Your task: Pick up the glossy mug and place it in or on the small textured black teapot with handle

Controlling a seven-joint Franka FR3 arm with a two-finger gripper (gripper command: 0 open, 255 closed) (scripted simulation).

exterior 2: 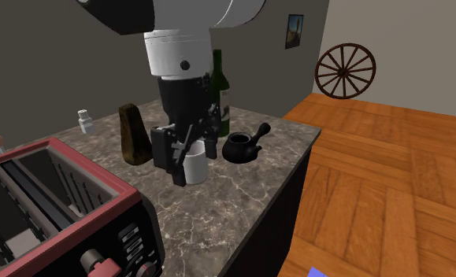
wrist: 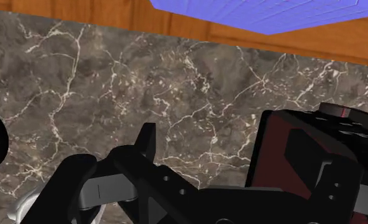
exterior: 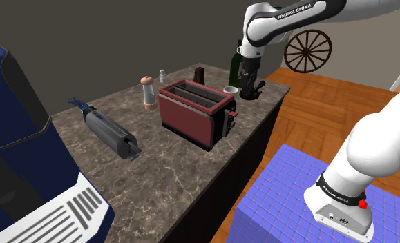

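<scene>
Shoulder view: white mug (exterior: 231, 90) just beyond the red toaster's (exterior: 191, 110) far end, over the marble tabletop (exterior: 170, 172); small black teapot (exterior: 255, 91) a little further from the toaster. Second exterior view: gripper (exterior 2: 184, 168) open and still short of the mug, past the toaster. Wrist view: toaster's dark red corner close beside the gripper, veined marble beyond.

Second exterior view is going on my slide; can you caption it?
Black pincer at the white mug, black teapot beside it on the marbled counter.
</scene>
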